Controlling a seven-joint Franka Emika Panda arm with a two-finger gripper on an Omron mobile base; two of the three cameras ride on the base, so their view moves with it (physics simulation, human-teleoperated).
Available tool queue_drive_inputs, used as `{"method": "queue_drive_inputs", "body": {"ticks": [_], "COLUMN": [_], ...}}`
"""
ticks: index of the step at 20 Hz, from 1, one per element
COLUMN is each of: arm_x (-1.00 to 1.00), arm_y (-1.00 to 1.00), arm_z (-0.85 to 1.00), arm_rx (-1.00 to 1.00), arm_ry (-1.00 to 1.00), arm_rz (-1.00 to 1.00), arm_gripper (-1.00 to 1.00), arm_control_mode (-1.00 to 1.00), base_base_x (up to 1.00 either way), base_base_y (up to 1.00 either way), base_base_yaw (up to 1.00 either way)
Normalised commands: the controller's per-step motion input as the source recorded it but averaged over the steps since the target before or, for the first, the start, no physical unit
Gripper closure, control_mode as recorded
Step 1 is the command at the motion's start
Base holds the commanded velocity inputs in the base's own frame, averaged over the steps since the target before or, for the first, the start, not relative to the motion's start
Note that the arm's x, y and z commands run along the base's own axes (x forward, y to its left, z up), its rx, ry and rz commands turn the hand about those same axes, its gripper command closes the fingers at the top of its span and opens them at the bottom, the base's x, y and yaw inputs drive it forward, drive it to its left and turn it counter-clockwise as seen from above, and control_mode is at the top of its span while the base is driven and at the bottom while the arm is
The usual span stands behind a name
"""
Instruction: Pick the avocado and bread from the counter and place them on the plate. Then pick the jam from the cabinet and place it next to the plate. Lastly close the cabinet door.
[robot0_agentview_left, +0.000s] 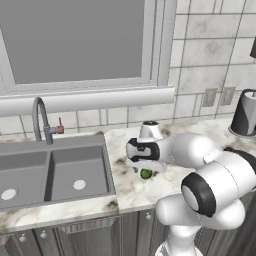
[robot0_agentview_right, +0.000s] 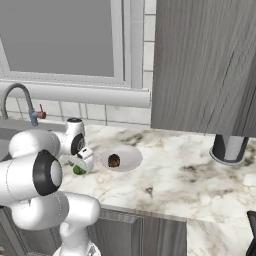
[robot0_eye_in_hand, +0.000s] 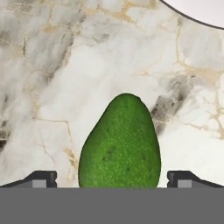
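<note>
gripper: your jaws stand at their widest, one dark fingertip on each side of the avocado, with a gap of bare marble between each tip and the fruit. nothing is gripped; you cannot tell from the hand view whether the tips reach the counter.

avocado: lies between the jaws on the counter, narrow end pointing away from the hand, wide end cut off at the bottom of the hand view. from the base cameras you see just a green sliver under the hand.

plate: just beyond the avocado and off to one side of the jaws, close but not touching it; only a curved white edge shows in the hand view.

bread: dark lump lying on the plate.

sink: beside the counter, on the far side of the hand from the plate.

cabinet door: above the counter, well apart from the jaws; its edges are cut off.
</note>
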Motion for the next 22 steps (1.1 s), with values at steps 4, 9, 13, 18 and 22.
{"method": "queue_drive_inputs", "body": {"ticks": [4,9,13,18,22], "arm_x": [0.00,0.00,0.02,0.05,0.01], "arm_y": [0.00,0.00,0.00,0.00,-0.01], "arm_z": [-0.21,-0.21,-0.17,-0.16,-0.28], "arm_rx": [0.00,0.00,0.00,0.00,-0.07], "arm_ry": [0.00,0.00,0.00,0.00,0.00], "arm_rz": [-0.04,-0.04,-0.04,-0.03,-0.04], "arm_gripper": [-1.00,-1.00,-1.00,1.00,1.00], "arm_control_mode": [-1.00,-1.00,-1.00,-1.00,-1.00], "base_base_x": [0.00,0.00,0.00,0.00,0.00], "base_base_y": [0.00,0.00,0.00,0.00,0.00], "base_base_yaw": [0.00,0.00,0.00,0.00,0.00]}}
